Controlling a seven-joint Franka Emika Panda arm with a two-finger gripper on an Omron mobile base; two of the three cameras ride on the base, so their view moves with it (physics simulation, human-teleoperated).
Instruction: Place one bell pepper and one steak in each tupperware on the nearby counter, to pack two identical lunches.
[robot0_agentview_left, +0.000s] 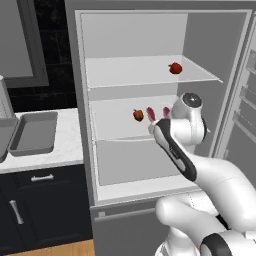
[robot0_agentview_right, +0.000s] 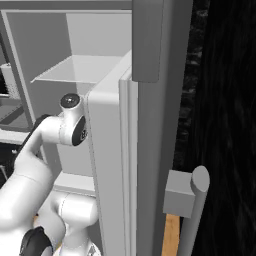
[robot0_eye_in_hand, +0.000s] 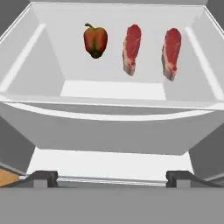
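Open fridge (robot0_agentview_left: 87, 150) with the arm (robot0_agentview_left: 175, 150) reaching toward its middle shelf (robot0_agentview_left: 115, 131). On that shelf, left to right in the hand view: one bell pepper (robot0_eye_in_hand: 95, 40), on its side with its stem toward the back, then two steaks (robot0_eye_in_hand: 132, 49) (robot0_eye_in_hand: 171, 53) lying flat, each apart from its neighbour. The same three items appear in the left base view just beyond the arm's wrist: pepper (robot0_agentview_left: 138, 115), near steak (robot0_agentview_left: 150, 113), far steak (robot0_agentview_left: 166, 112). A second pepper (robot0_agentview_left: 175, 68) sits alone on the upper shelf (robot0_agentview_left: 135, 72), toward its right side. The gripper (robot0_eye_in_hand: 112, 177) is spread wide, its two dark tips far apart at the bottom of the hand view, holding nothing and well short of the food. To the left of the fridge, the counter (robot0_agentview_left: 50, 155) carries two grey tupperware trays side by side; the nearer tray (robot0_agentview_left: 35, 132) has nothing in it, the other is cut off by the frame edge. In the right base view the fridge door (robot0_agentview_right: 112, 165) stands edge-on beside the arm (robot0_agentview_right: 55, 132)
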